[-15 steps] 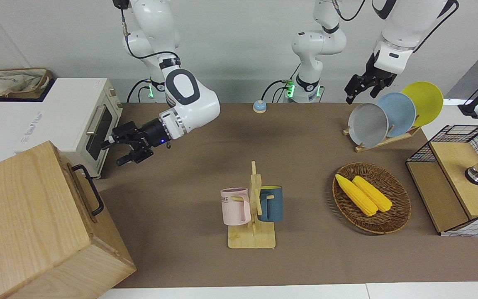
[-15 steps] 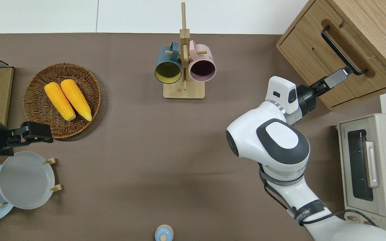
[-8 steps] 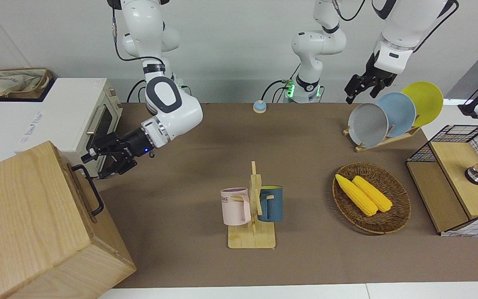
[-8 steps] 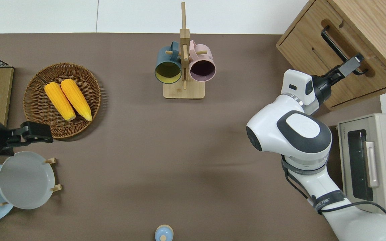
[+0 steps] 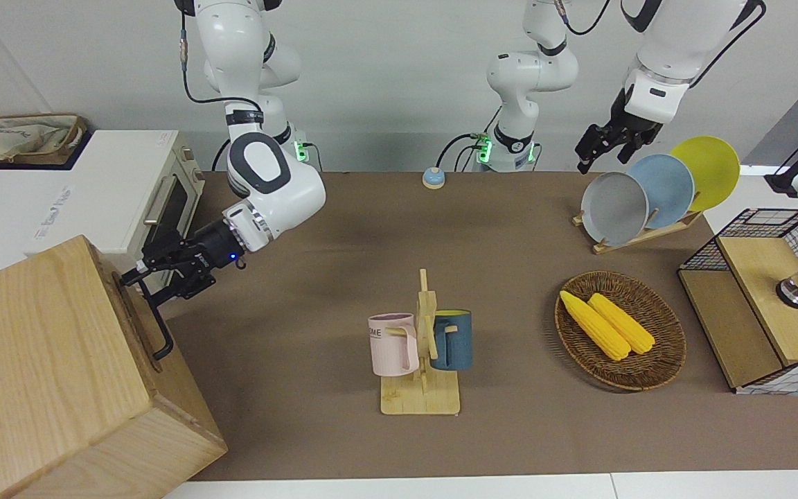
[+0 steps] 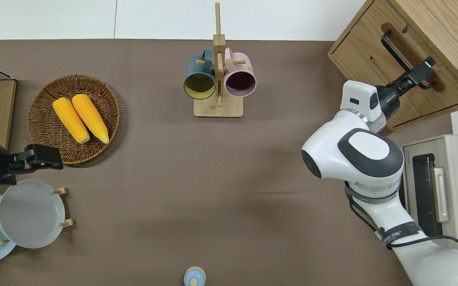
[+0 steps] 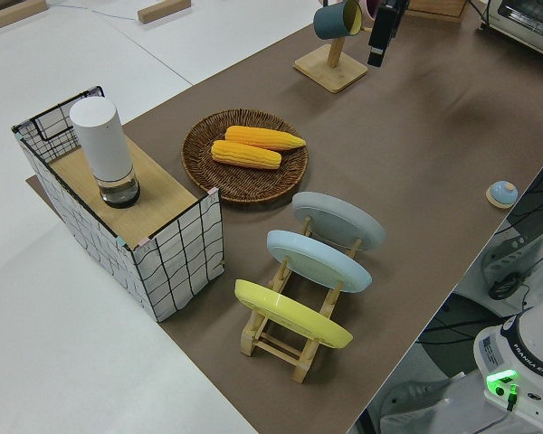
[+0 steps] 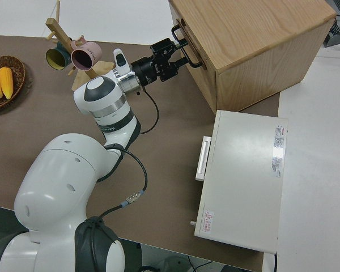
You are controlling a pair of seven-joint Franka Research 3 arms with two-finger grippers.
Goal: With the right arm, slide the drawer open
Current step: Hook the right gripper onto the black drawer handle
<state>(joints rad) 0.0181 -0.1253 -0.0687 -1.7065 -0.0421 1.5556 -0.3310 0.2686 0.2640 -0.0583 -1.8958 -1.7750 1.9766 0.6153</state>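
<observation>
A brown mat covers my table [image 5: 343, 229], with white tabletop showing along the edge farthest from me and a pale wall rising at my back. My right gripper [image 6: 420, 73] reaches to the black bar handle [image 6: 406, 59] of the drawer [image 6: 392, 79], which sits closed in the front of the big oak cabinet [image 5: 46, 374] at my right arm's end, farther from me than the white toaster oven [image 6: 443, 194]. My fingers [image 5: 137, 276] stand apart, set around the end of the bar nearer to me; I cannot tell whether they touch it. My left gripper [image 5: 603, 142] is parked, and its fingers stand wide open.

Counting what lies here: two mugs, one pink [image 5: 393, 344] and one dark blue [image 5: 451, 339], hang on one wooden rack [image 5: 421, 398] near the middle. One wicker basket [image 5: 662, 367] holds two corn cobs [image 5: 607, 324]. Three plates, grey [image 5: 614, 208], blue [image 5: 666, 189] and yellow [image 5: 707, 170], stand on edge in one wooden stand. One wire-mesh cabinet [image 7: 154, 249] at my left arm's end carries one white cylinder [image 7: 102, 149]. One small blue knob [image 5: 433, 178] sits close to my bases.
</observation>
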